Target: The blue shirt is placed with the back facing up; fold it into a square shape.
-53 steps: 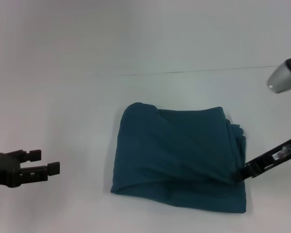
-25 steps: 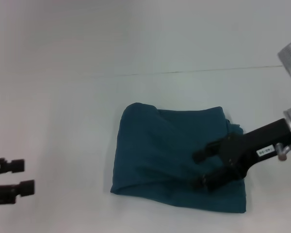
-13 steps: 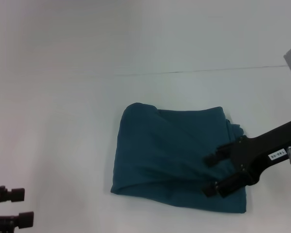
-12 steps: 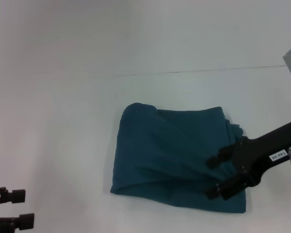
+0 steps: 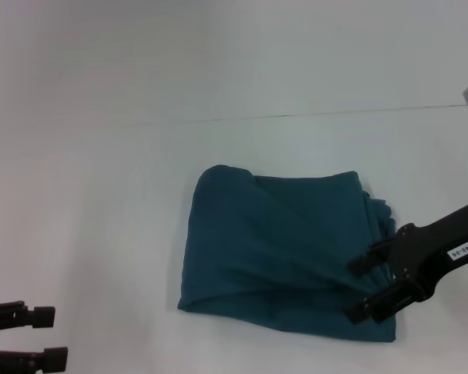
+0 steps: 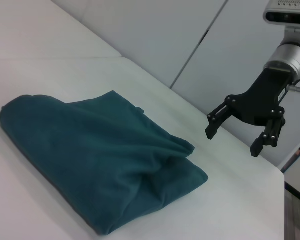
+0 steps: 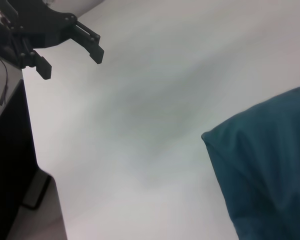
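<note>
The blue shirt lies folded into a rough square on the white table, with a few creases and layered edges along its right side. My right gripper hovers open over the shirt's near right corner, holding nothing. The left wrist view shows the same gripper raised above the table beyond the folded shirt. My left gripper is open and empty at the near left, well away from the cloth. In the right wrist view a corner of the shirt shows, with the left gripper far off.
The white table surrounds the shirt on all sides, and a thin seam runs across it farther back. A dark stand sits beside the table edge in the right wrist view.
The right gripper came up open over the shirt's right half, then drew back to the right and nearer. The left gripper withdrew to the near left corner. The shirt has stayed still.
</note>
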`<action>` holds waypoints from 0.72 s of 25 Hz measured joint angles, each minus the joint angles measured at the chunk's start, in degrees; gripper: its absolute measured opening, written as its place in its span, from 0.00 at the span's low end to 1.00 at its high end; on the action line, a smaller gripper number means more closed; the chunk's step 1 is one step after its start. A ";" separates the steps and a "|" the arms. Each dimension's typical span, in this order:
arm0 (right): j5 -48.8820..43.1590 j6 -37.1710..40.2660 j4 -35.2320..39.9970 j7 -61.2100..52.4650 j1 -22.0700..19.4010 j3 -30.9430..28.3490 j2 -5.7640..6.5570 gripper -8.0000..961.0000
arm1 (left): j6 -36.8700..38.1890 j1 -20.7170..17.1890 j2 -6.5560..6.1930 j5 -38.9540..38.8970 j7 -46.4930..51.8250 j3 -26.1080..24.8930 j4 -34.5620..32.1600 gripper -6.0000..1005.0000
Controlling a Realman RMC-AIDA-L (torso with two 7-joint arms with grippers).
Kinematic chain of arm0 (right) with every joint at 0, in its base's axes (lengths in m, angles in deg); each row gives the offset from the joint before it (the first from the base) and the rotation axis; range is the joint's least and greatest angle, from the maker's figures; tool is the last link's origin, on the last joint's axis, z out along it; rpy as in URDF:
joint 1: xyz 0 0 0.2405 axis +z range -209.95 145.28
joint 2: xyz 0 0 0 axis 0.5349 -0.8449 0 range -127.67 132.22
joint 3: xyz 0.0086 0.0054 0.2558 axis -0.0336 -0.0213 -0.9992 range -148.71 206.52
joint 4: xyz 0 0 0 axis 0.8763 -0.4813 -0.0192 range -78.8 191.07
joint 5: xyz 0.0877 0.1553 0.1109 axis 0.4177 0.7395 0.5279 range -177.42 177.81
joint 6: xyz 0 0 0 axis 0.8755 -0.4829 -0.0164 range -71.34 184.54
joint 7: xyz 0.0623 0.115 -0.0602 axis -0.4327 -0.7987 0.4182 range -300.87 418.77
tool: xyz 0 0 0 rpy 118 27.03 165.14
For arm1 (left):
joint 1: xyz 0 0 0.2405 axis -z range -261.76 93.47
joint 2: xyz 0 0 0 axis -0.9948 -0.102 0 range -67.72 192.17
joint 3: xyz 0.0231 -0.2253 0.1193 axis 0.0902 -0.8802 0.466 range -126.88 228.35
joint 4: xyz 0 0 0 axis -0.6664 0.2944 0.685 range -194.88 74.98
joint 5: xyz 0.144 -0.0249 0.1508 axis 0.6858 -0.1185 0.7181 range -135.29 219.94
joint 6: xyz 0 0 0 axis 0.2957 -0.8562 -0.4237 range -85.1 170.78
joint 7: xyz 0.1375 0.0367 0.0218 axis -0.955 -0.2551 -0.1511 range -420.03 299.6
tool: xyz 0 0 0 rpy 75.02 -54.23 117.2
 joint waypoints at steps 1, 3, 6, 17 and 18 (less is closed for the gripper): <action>-0.01 0.27 0.38 -0.37 -0.01 0.02 0.02 0.98 | 0.01 0.11 -0.01 0.00 0.03 0.02 0.01 0.93; -0.03 0.52 1.14 -0.82 -0.09 -0.15 0.03 0.98 | 0.01 0.34 -0.05 -0.01 0.10 0.20 0.04 0.93; -0.03 0.33 1.54 -0.88 -0.13 -0.54 0.03 0.98 | 0.01 0.56 -0.07 0.00 0.18 0.46 0.10 0.93; -0.01 -0.51 1.17 -0.84 0.12 -0.13 -0.32 0.98 | -0.47 0.57 -0.05 0.01 0.19 0.53 0.72 0.93; -0.01 -0.53 1.16 -0.84 0.11 -0.12 -0.32 0.98 | -0.48 0.53 -0.04 0.01 0.17 0.54 0.72 0.93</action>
